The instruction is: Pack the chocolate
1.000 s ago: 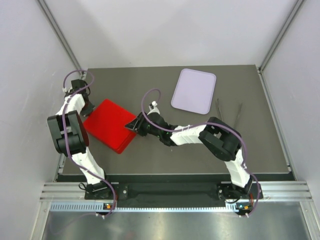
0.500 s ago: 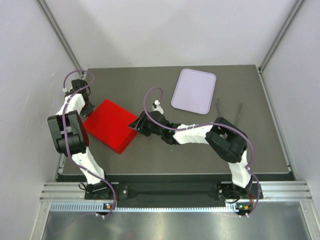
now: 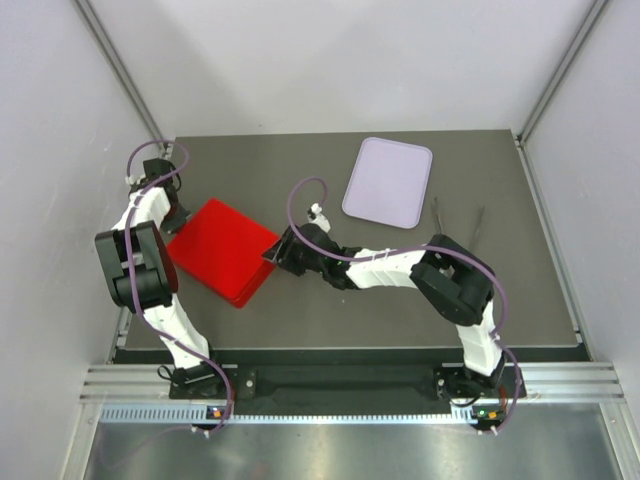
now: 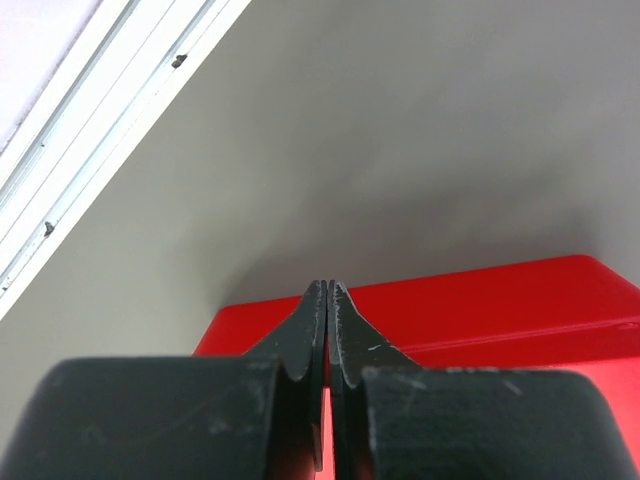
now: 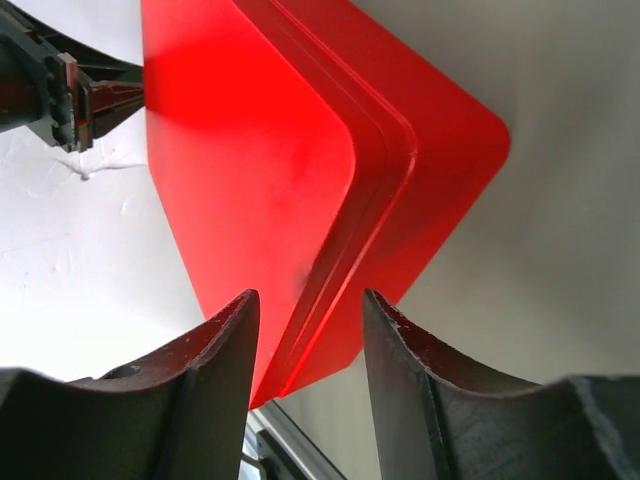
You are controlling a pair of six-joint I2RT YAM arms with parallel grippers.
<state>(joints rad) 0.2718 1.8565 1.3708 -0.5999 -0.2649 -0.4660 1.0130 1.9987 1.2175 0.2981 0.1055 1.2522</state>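
Seemingly closing up: right fingers point(image 5: 215, 365) are straddling, spread, the corner of the flat red square lid point(image 3: 222, 250); left fingers point(image 4: 316, 340) are pressing together opposite; next needing an even press

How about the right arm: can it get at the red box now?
Likely yes. The right gripper is open at a corner of the red box, its edge showing between the fingers, nothing in between. The left gripper, shut, sits at the opposite side.

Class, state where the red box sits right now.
In the top view the red box lies on the left of the table, between the left hand and the right hand.
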